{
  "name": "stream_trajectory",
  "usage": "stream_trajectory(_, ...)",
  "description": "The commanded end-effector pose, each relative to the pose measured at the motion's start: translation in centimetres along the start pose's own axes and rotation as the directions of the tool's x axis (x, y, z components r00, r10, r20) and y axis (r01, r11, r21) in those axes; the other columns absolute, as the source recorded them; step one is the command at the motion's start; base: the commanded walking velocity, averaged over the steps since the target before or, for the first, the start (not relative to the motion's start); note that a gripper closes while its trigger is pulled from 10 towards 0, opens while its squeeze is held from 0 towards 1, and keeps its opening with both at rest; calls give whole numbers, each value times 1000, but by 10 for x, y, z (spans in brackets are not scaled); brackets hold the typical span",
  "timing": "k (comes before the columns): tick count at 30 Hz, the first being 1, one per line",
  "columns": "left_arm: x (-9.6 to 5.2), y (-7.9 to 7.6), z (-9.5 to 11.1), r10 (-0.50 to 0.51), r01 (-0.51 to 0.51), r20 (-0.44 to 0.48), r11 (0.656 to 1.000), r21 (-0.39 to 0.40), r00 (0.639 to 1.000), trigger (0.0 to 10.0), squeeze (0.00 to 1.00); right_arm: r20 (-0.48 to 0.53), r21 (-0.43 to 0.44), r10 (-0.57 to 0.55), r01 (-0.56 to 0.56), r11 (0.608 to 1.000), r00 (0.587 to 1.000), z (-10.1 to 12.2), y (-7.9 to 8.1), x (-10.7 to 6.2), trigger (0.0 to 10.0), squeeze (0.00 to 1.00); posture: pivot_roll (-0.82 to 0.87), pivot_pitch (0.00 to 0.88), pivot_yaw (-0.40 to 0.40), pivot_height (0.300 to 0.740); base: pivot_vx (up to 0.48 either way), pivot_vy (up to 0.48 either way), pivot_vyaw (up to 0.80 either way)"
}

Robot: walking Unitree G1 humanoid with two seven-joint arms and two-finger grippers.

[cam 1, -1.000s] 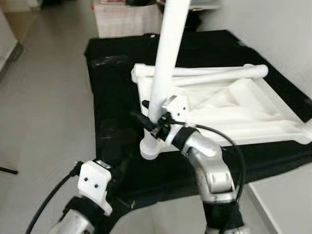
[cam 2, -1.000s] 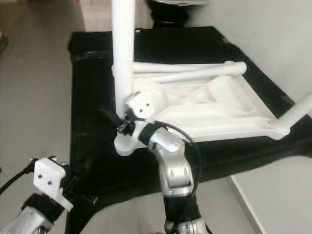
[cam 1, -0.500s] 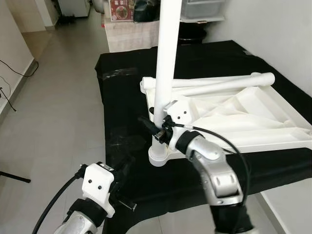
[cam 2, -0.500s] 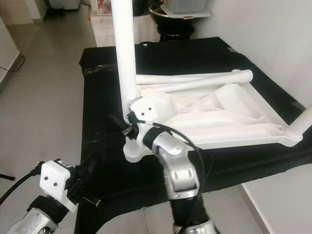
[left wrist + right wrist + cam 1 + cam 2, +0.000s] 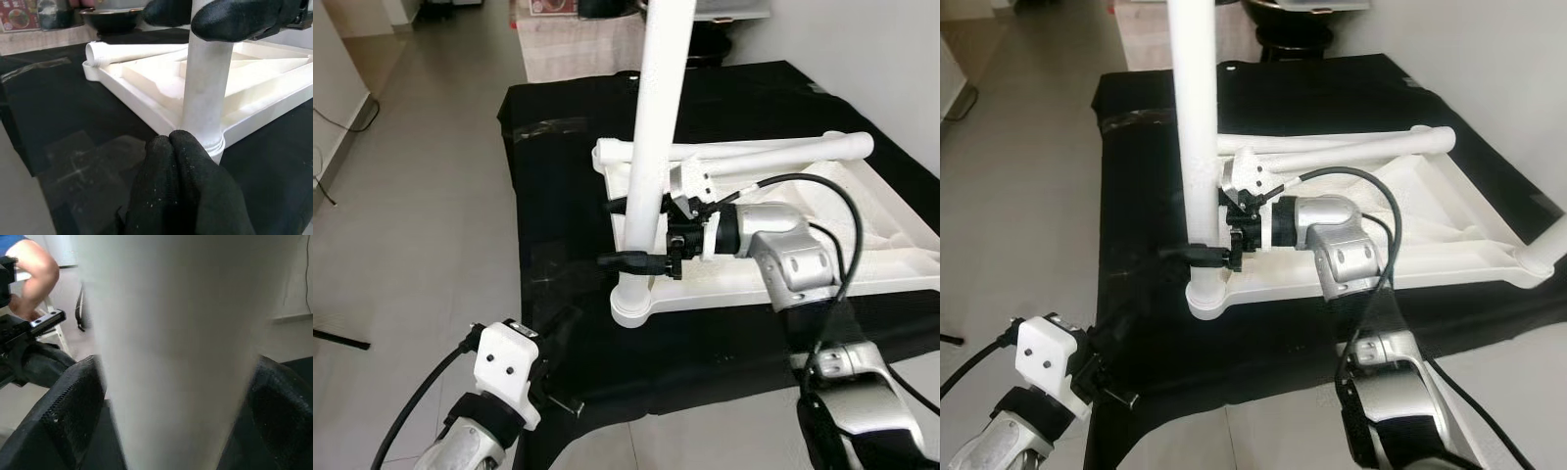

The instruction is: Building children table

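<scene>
A white moulded plastic children's table top [image 5: 822, 230] lies upside down on a black cloth-covered table [image 5: 558, 176], ribbed underside facing up. One white cylindrical plastic table leg [image 5: 651, 147] stands upright in the corner socket at the table top's 7 o'clock corner, its flared collar seated on the socket near the cloth's front edge. Two further white tubular legs [image 5: 773, 155] lie flat and side by side along the far rim of the table top, at roughly 12 o'clock from the upright leg.

The right gripper [image 5: 628, 233] reaches in from 3 o'clock and has its black fingers set around the lower part of the upright leg, one finger on each side. The right wrist view confirms this: the leg's white shaft sits between the two textured black pads [image 5: 73, 411], which press on either side.

The left gripper [image 5: 188, 181] sits low at about 7 o'clock from the leg's base, over the left edge of the cloth. In the left wrist view its two black fingertips are pressed together with no gap, holding nothing, just short of the leg's collar.

A person's bare leg [image 5: 34, 269] is visible in the background of the right wrist view. Pale tiled floor [image 5: 421, 225] lies at 9 o'clock from the table.
</scene>
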State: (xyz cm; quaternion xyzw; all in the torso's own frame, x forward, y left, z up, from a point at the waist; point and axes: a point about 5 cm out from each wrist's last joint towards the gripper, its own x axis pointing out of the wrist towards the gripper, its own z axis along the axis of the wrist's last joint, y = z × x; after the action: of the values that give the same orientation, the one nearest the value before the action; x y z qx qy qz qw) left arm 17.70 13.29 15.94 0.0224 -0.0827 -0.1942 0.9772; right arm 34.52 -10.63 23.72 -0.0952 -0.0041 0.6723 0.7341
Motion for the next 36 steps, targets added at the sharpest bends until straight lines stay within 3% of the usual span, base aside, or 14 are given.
stream_trajectory(1,-2,-3,3,-8,8,4,1000,-2,1000,10000,0,-9,-8,26,-26,1000,1000,2,-5,2,10000,0,132,151,-47,740,0,0,0)
stream_trajectory(5,-4,-5,3,-11,11,-1,1000,-3,1000,10000,0,10,32,62,-63,998,998,5,-9,2,10000,0,137,159,-46,740,0,0,0)
stream_trajectory(6,-5,-6,3,-12,12,-3,1000,-4,1000,10000,0,17,45,110,-111,993,994,6,-11,1,9255,0,139,161,-48,740,0,0,0)
stream_trajectory(7,-5,-6,3,-13,13,-4,1000,-5,1000,10000,0,22,49,141,-142,989,990,6,-12,0,0,0,140,164,-52,740,0,0,0)
stream_trajectory(23,-3,-7,2,-9,9,-1,1000,-8,1000,10000,0,54,69,157,-161,985,986,-9,-10,-7,0,0,121,155,-62,740,0,0,0)
stream_trajectory(25,-2,-7,2,-8,8,1,1000,-8,1000,10000,0,79,74,61,-67,995,995,-15,-10,-5,0,0,113,153,-66,740,0,0,0)
stream_trajectory(27,-1,-4,2,-2,2,7,1000,-5,1000,10000,0,112,116,-227,214,970,967,-34,10,10,0,0,96,154,-59,740,0,0,0)
stream_trajectory(28,-1,-4,2,-2,2,7,1000,-5,1000,10000,0,112,116,-227,214,970,967,-34,10,10,0,0,96,154,-59,740,0,0,0)
stream_trajectory(29,-1,-1,2,0,0,9,1000,-2,1000,10000,0,36,98,-557,552,828,830,-47,20,17,0,0,76,150,-47,740,0,0,0)
stream_trajectory(30,1,1,2,-3,3,11,1000,0,1000,10000,0,-3,73,-740,738,671,673,-53,37,16,0,0,75,147,-46,740,0,0,0)
stream_trajectory(31,2,2,2,-5,5,12,1000,1,1000,10000,0,-25,52,-834,834,549,551,-55,47,12,0,0,76,145,-45,740,0,0,0)
stream_trajectory(32,2,2,2,-5,5,12,1000,1,1000,10000,0,-25,52,-834,834,549,551,-55,47,12,0,0,76,145,-45,740,0,0,0)
stream_trajectory(33,3,3,2,-8,8,12,1000,1,1000,10000,0,-38,22,-858,858,513,513,-55,53,12,0,0,75,142,-43,740,0,0,0)
stream_trajectory(36,4,4,1,-9,9,11,1000,2,1000,10000,0,-34,9,-840,841,541,541,-54,56,16,0,0,65,136,-39,740,0,0,0)
